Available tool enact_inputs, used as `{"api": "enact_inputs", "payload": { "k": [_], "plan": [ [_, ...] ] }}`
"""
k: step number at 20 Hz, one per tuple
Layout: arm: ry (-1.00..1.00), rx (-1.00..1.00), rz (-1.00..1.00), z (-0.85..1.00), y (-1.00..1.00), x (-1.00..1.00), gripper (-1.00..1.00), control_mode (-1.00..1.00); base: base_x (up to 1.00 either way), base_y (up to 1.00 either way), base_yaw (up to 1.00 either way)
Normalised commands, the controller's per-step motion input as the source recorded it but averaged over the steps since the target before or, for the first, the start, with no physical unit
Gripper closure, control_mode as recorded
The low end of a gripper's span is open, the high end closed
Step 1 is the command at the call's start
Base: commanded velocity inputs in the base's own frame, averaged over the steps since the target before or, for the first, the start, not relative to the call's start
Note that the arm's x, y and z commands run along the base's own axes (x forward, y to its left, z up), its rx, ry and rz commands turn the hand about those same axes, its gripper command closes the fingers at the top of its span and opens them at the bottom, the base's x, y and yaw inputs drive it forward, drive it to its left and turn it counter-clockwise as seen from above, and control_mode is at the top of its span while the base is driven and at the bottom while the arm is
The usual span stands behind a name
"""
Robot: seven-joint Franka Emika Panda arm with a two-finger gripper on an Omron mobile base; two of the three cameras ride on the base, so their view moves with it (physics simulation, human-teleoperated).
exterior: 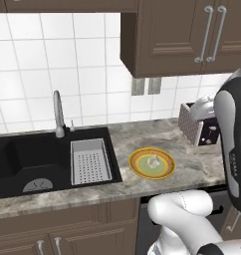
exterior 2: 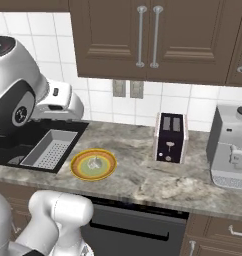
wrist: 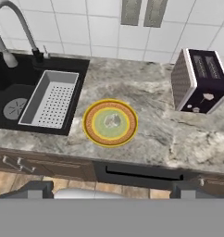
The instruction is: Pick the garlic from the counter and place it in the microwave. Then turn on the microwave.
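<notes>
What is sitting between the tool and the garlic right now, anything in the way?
Nothing visible. The garlic sits alone in the middle of the yellow plate on the counter, with the toaster off to one side.

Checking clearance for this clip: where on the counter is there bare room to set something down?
Bare counter lies between the plate and the toaster, along the backsplash behind the plate, and in front of the toaster. In the right base view, a narrower gap separates toaster and coffee machine. The plate sits close beside the sink, leaving only a thin strip.
</notes>
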Motion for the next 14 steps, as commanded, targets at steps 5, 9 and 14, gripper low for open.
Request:
{"api": "enact_inputs", "payload": {
  "k": [5, 9, 14],
  "plan": [
    [0.00, 0.00, 0.04, -0.35, 0.37, 0.08, -1.00, -1.00, 0.00, 0.00, 0.00],
    [0.01, 0.00, 0.00, -0.26, 0.30, 0.34, -1.00, -1.00, 0.00, 0.00, 0.00],
    [0.03, 0.00, 0.00, -0.23, 0.00, 0.31, -1.00, -1.00, 0.00, 0.00, 0.00]
  ]
}}
